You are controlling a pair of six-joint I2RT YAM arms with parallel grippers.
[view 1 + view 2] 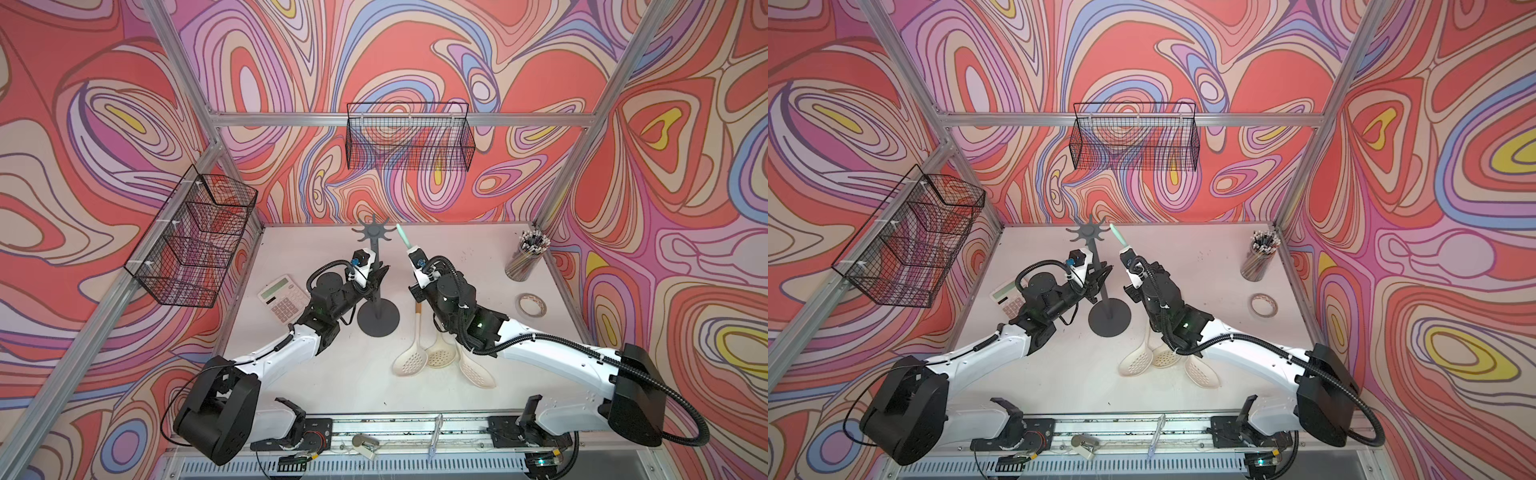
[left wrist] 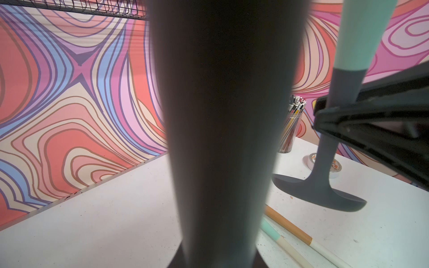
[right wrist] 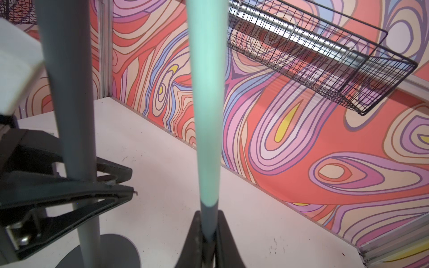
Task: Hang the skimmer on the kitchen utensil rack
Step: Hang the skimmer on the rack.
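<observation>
While the left gripper [image 3: 130,182] is pressed tight around the slim pole of the kitchen utensil rack [image 3: 69,92], partway up between its round base and its star-shaped crown, the right gripper [image 3: 208,217] pinches the skimmer [image 3: 207,92] on the grey part of its handle, just below where the grey turns mint green. In both top views the rack stands upright near the middle of the white surface [image 1: 332,374]. The skimmer's mint handle end points upward just beside the crown on the robot's right, with a visible gap and no hook caught. The left wrist view shows the skimmer roughly upright, its dark grey head low over the surface; whether it touches cannot be told. Three cream slotted spoons [image 1: 409,361] lie close together on the surface near the rack's base, bowls toward the robot and handles partly hidden under the right arm. A calculator [image 1: 284,297] lies beyond the left arm. A cup of pencils [image 1: 525,257] stands by the back right corner, with a tape roll [image 1: 532,305] near it. Two black wire baskets [image 1: 409,137] hang on the frame rails.
</observation>
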